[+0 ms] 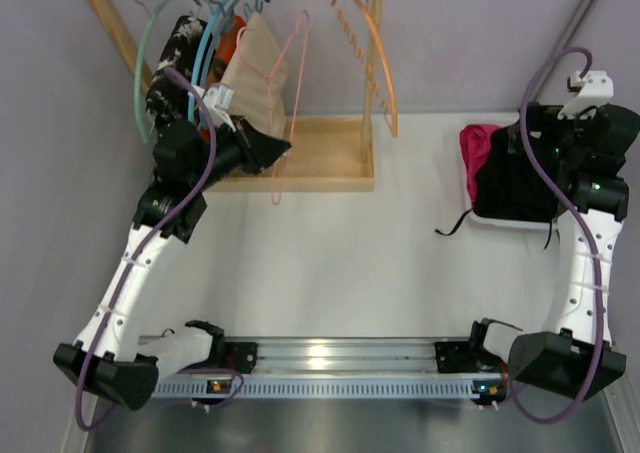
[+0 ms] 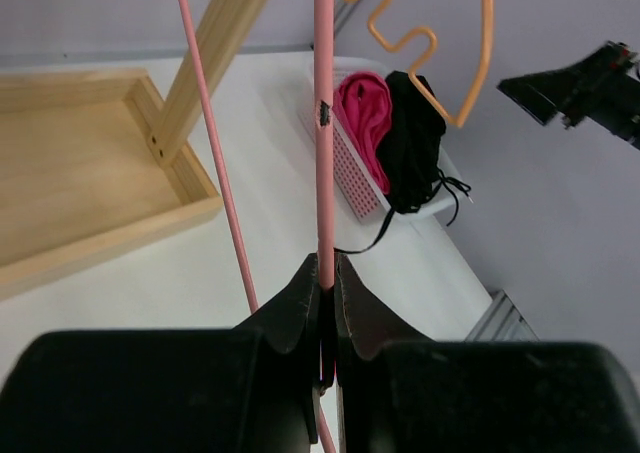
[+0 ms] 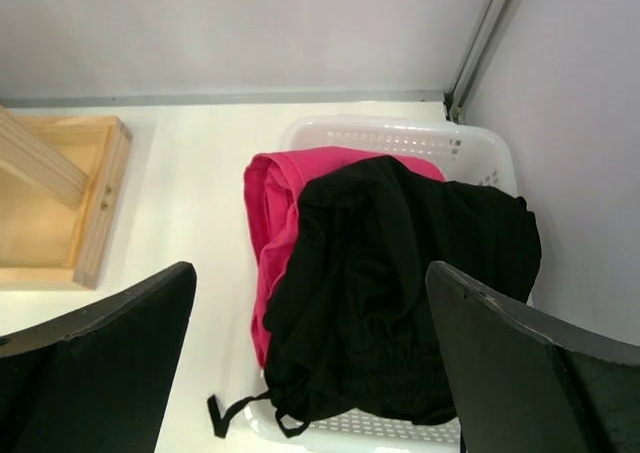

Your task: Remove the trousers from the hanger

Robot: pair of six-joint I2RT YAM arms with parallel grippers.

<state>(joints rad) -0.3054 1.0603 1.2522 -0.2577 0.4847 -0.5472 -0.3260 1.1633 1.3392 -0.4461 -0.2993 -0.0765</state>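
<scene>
In the overhead view, the wooden rack (image 1: 330,158) stood at the far left corner of the surface (image 1: 350,263). The left gripper (image 1: 275,145) reached in beside the rack's base, at the pink hanger (image 1: 296,93). Both trousers lay in a white basket (image 1: 480,219) at the right edge of the surface, well apart from that gripper. The magenta trousers (image 1: 482,145) showed at the basket's far left, and the black trousers (image 1: 510,188) were partly hidden under the right arm. A drawstring (image 1: 450,229) trailed over the near rim.

In the left wrist view, the left gripper (image 2: 327,285) was clenched on the pink hanger's bar (image 2: 324,123). The basket (image 2: 350,178) lay far beyond it.

In the right wrist view, the right gripper (image 3: 310,323) hung released, its fingers (image 3: 100,353) spread wide. The black trousers (image 3: 400,273) lay below and between them, untouched. They lay partly over the magenta trousers (image 3: 270,213), which showed along the left side.
</scene>
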